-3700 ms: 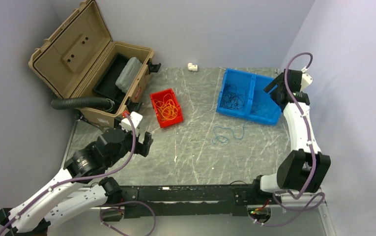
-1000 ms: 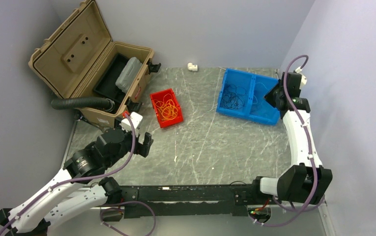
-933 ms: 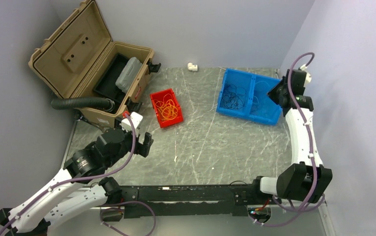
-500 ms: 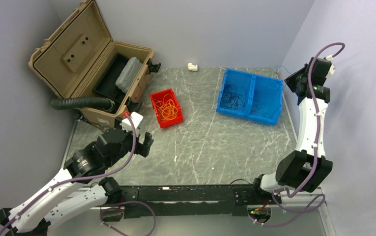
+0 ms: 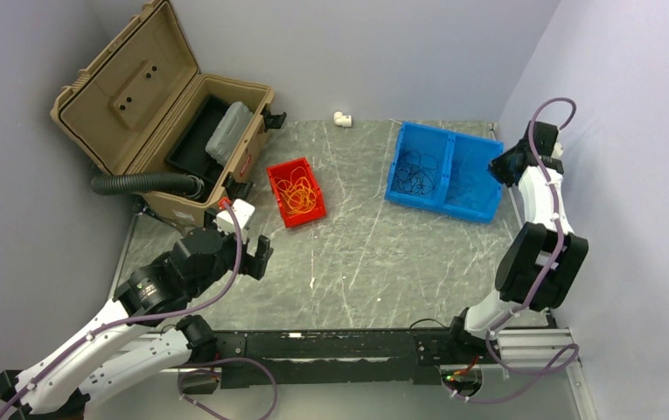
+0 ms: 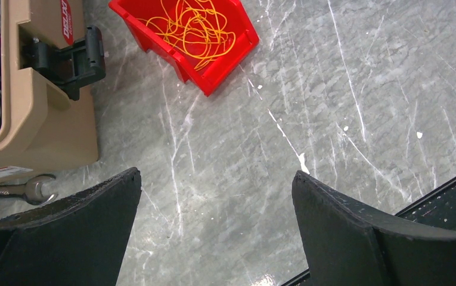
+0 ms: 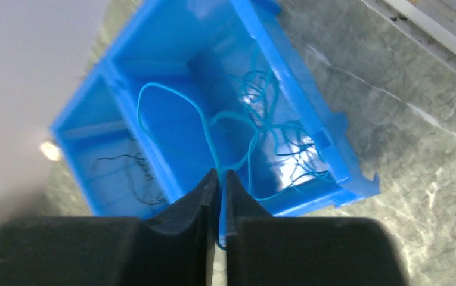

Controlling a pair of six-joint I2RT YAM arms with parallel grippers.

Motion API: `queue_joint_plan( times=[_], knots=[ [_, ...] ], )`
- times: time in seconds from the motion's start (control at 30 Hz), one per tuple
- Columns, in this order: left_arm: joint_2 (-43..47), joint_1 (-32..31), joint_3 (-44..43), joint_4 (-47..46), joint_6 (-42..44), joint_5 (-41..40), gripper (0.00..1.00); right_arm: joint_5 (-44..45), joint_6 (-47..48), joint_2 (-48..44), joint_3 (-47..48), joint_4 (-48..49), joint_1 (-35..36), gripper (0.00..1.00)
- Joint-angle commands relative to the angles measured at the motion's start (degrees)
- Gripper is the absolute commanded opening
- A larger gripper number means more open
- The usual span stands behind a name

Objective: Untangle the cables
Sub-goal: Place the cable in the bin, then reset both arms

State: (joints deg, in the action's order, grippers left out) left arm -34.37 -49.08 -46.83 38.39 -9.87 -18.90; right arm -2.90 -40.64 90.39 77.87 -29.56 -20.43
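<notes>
- Blue cable (image 7: 213, 140) pinched between the right gripper (image 7: 219, 179)'s near-closed fingers, trailing into the blue bin (image 7: 309, 113) (dark strands (image 7: 133, 167) occupy its other compartment).
- Left gripper (image 6: 216, 174) spread wide; orange cables (image 6: 192, 27) lie in the red bin (image 6: 225, 71).

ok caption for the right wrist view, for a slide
Right gripper pinching a blue cable that trails into the blue bin, dark cables in the neighbouring compartment.

Left arm folded, held above the table, left hand (image 6: 216, 179) jaws wide apart. Right arm folded upright, right hand (image 7: 220, 176) pinched on blue cable (image 7: 204, 124).
</notes>
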Motion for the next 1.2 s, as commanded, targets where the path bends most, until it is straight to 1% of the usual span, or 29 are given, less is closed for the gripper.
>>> queue_joint_plan(
  times=[0.0, 0.03, 0.07, 0.1, 0.27, 0.33, 0.37, 0.47, 0.5, 0.67, 0.83, 0.97, 1.1, 1.17],
  knots=[
    [-0.04, 0.09, 0.55, -1.81, 0.67, -0.17, 0.99, 1.16, -0.75, 2.49, -1.38, 3.34, -0.20, 0.32],
    [-0.12, 0.10, 0.52, -1.83, 0.69, -0.18, 0.99, 0.73, -0.37, 2.54, -1.33, 3.28, -0.20, 0.55],
    [-0.21, 0.08, 0.51, -1.79, 0.66, -0.18, 0.99, 0.63, -0.10, 2.32, -1.24, 3.09, -0.21, 0.69],
    [-0.29, 0.10, 0.49, -1.72, 0.72, -0.19, 0.99, 0.69, 0.05, 1.76, -1.29, 3.14, -0.17, 0.73],
    [-0.76, 0.06, 0.25, -1.78, 0.74, 0.08, 0.99, 0.52, 1.71, -2.69, -1.10, 2.92, -0.12, 0.75],
    [-0.84, 0.18, 0.27, -1.76, 0.73, 0.15, 0.99, -0.03, 2.66, -4.61, -1.26, 2.57, 0.19, 0.78],
    [-0.86, 0.21, 0.25, -1.79, 0.81, 0.23, 0.99, -0.46, 3.06, -5.74, -1.57, 2.66, 0.39, 0.82],
    [-0.87, 0.21, 0.33, -1.99, 0.86, 0.41, 0.99, -0.95, 4.23, -9.08, -2.74, 2.87, 1.46, 0.98],
    [-0.87, 0.22, 0.26, -2.00, 0.90, 0.58, 0.99, -1.15, 4.70, -10.14, -3.28, 3.06, 2.19, 1.00],
    [-0.95, 0.46, 0.25, -2.09, 0.97, 1.00, 0.99, 0.25, 5.61, -14.64, -5.19, 3.07, 6.76, 1.00],
    [-0.68, 0.52, 0.25, -2.09, 0.89, 1.20, 0.99, 2.75, 6.52, -17.54, -8.35, 3.74, 13.47, 1.00],
    [-0.32, 0.54, 0.34, -2.09, 0.90, 1.23, 0.99, 2.86, 7.03, -20.70, -13.53, 5.21, 17.16, 1.00],
    [-0.21, 0.53, 0.42, -1.99, 0.89, 1.19, 0.99, 0.57, 9.43, -25.11, -21.75, 7.60, 18.21, 1.00],
    [-0.23, 0.55, 0.42, -1.95, 0.89, 1.23, 0.99, -0.27, 11.89, -26.80, -24.07, 6.95, 18.25, 1.00]
  ],
)
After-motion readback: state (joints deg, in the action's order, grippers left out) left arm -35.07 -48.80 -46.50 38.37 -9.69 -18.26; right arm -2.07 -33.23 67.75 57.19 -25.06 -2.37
